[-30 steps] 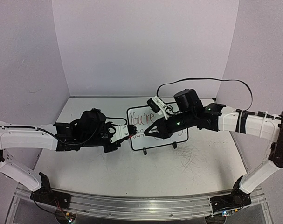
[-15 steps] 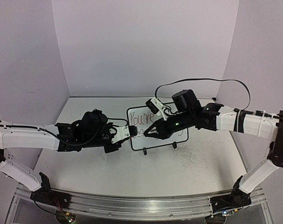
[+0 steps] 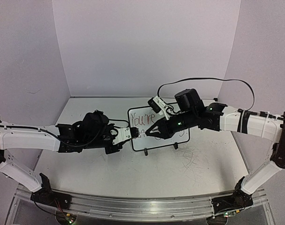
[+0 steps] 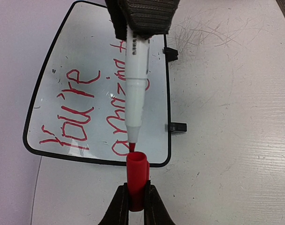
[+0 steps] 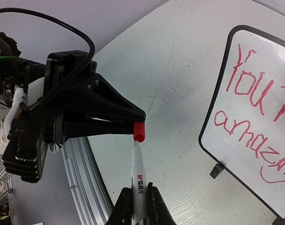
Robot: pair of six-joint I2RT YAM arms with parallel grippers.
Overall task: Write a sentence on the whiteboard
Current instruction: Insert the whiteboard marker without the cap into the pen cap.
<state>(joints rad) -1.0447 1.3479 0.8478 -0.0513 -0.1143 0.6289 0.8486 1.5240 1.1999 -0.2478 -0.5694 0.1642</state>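
Note:
The whiteboard [image 3: 143,142] stands at the middle of the table, partly hidden by both grippers. It also shows in the left wrist view [image 4: 72,51] and the right wrist view [image 5: 269,61]. The sentence [image 4: 83,105] is in red marker in two lines, "You're" above "amazing" [image 5: 255,136], and its end is hidden. My left gripper [image 4: 136,194] is shut on a red marker cap [image 4: 136,173], open end facing the marker tip. My right gripper [image 5: 139,194] is shut on the white marker [image 5: 138,171]. The marker's red tip sits at the cap's mouth. The two grippers [image 3: 133,132] [image 3: 149,132] meet in front of the board's left part.
Grey scribble scuffs [image 3: 189,157] mark the tabletop right of the board. The board's black feet [image 4: 177,127] point toward the near side. A black cable [image 3: 203,80] loops above the right arm. An aluminium rail [image 3: 133,206] runs along the near edge. Walls close in at the left, back and right.
The two grippers have stayed about the same distance apart. The marker tip now sits at the cap's mouth. The board has not moved.

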